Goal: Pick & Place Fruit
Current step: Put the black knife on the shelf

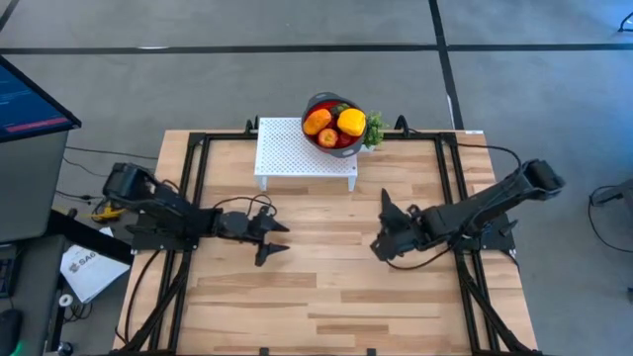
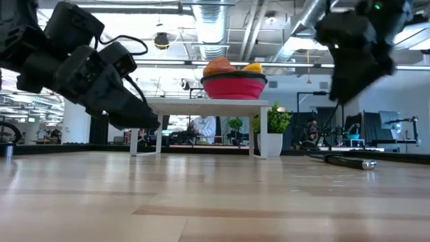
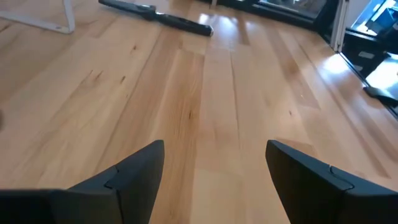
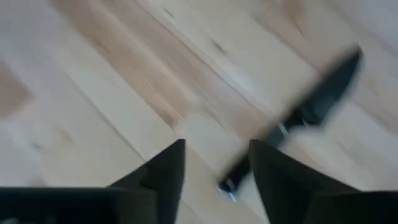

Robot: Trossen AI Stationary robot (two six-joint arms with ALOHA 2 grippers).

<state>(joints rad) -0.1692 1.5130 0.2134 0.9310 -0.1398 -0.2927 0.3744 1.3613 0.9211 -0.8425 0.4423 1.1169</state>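
Fruit (image 1: 336, 124), smooth and rounded, fills round red bowl (image 1: 318, 103).

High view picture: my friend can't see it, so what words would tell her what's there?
A red bowl of fruit sits on a white perforated stand at the far edge of a wooden table. Two dark robot arms reach inward, left hand and right hand both empty above bare wood.

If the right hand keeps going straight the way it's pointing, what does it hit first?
Most likely the black knife, lying on the table just ahead of the right hand, though depth is hard to judge.
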